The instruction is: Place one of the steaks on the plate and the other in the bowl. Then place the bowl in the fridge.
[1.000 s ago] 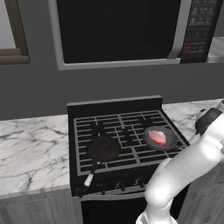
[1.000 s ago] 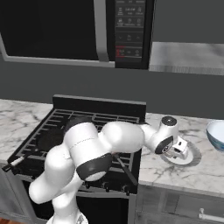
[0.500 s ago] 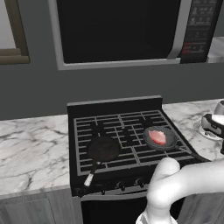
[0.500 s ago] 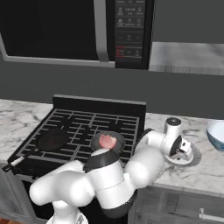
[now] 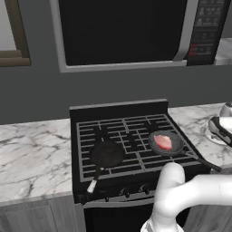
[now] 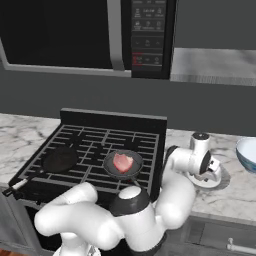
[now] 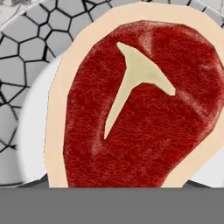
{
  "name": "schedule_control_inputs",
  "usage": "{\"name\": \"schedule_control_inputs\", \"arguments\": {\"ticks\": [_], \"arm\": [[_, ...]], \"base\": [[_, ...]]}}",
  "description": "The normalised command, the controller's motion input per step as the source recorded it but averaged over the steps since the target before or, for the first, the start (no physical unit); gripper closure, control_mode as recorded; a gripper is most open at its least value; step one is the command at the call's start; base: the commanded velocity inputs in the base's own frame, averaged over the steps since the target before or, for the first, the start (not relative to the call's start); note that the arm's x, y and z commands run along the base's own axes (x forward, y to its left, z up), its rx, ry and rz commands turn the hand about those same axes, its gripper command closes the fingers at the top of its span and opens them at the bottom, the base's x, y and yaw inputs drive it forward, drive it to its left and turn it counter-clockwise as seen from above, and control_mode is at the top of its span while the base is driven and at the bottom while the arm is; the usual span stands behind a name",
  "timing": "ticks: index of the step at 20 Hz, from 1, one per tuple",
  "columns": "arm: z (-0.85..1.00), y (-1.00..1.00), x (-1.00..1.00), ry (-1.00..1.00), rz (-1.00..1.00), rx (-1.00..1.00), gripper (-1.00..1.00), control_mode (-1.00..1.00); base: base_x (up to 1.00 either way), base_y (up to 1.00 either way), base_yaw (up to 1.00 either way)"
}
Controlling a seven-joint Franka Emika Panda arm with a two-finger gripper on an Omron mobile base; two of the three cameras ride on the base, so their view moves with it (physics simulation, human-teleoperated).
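steak (image 7: 140, 105): red one sat on the plate (image 7: 26, 131), lens right over it
claw (image 6: 212, 170): couldn't tell, tips hidden
risk: pulling off toward 12 o'clock might drag the meat along

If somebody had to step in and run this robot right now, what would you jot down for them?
Gripper: jaws open, holding nothing, low over the plate on the counter right of the stove.
Red steak: lying on the plate, right beneath the hand camera. That step looks done.
Pink steak: in the right frying pan on the stove.
Bowl: on the counter, further right.
Left: pink steak into the bowl, then the bowl into the fridge.
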Motion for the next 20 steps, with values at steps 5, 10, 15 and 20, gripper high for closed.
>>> {"name": "schedule_control_inputs", "arguments": {"ticks": [5,10,15,20], "arm": [[0.00,0.00,0.00,0.00,0.00,0.00,-1.00,-1.00],[0.02,0.00,-0.02,-0.01,0.00,0.00,-1.00,-1.00],[0.55,0.08,-0.53,-0.31,0.00,-0.05,-1.00,-1.00],[0.41,0.62,-0.80,-0.40,0.04,-0.12,-1.00,-1.00]], "base": [[0.00,0.00,0.00],[0.00,0.00,0.00],[0.00,0.00,0.00],[0.00,0.00,0.00]]}}
